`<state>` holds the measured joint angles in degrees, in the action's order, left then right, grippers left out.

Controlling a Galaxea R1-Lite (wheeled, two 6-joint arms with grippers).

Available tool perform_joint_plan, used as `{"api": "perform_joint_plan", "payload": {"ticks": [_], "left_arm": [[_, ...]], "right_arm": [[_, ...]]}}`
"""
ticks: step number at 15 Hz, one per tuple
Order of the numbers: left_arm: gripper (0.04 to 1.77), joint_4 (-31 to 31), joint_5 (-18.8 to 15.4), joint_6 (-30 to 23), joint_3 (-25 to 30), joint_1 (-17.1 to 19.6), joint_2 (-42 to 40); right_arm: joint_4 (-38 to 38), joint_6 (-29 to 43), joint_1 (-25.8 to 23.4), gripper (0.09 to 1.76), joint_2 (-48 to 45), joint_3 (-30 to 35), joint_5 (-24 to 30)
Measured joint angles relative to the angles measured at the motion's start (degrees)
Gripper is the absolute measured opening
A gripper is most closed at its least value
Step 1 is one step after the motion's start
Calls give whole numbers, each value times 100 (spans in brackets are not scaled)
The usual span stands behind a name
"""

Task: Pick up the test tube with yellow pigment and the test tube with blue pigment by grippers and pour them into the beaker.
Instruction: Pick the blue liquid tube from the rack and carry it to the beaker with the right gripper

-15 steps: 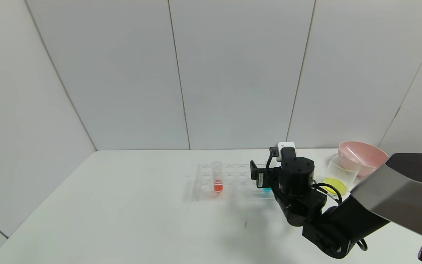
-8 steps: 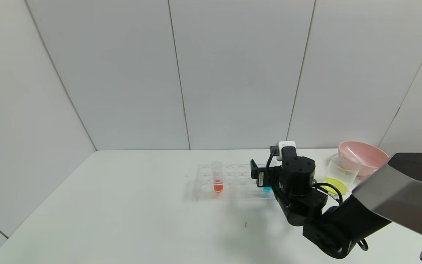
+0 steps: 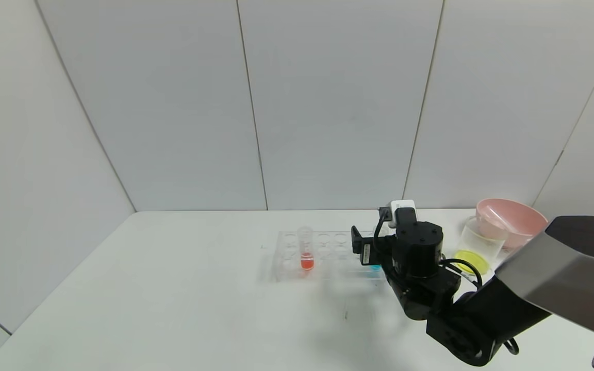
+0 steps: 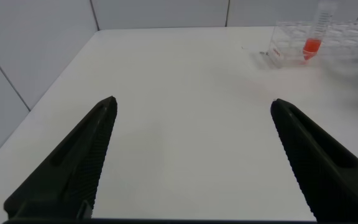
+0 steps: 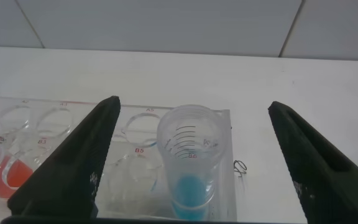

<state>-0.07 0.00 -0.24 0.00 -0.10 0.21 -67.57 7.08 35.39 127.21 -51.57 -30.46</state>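
Note:
The test tube with blue pigment (image 5: 191,163) stands upright in the end hole of the clear rack (image 5: 61,124). My right gripper (image 5: 192,104) is open, one finger on each side of the tube's upper part, not touching it. In the head view the right wrist (image 3: 416,247) covers most of this tube; only its blue bottom (image 3: 375,267) shows. The beaker (image 3: 478,242) stands right of the arm with yellow liquid in its bottom. No tube with yellow pigment is in view. My left gripper (image 4: 191,102) is open and empty over bare table, out of the head view.
A tube with orange-red liquid (image 3: 306,251) stands in the left part of the rack (image 3: 328,255). A pink bowl (image 3: 513,219) sits behind the beaker at the back right. The white table (image 3: 173,288) has a wall behind it.
My right gripper has stayed still, open around the blue tube. The tubes, the rack and the beaker have not moved.

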Motion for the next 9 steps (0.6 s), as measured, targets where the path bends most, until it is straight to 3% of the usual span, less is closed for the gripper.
{"api": "perform_joint_plan", "payload": {"ticks": [4,7,8,9], "left_arm": [[176,0,0,2,0,0,0],[176,0,0,2,0,0,0],[176,0,0,0,0,0,0],[176,0,0,2,0,0,0]], "right_arm": [[-6,2,41,108,-28,-6,-49],[-9,2,49,77,-50,0,-49],[-6,2,52,53,-52,9,-49],[-6,2,52,54,-56,13,-57]]}}
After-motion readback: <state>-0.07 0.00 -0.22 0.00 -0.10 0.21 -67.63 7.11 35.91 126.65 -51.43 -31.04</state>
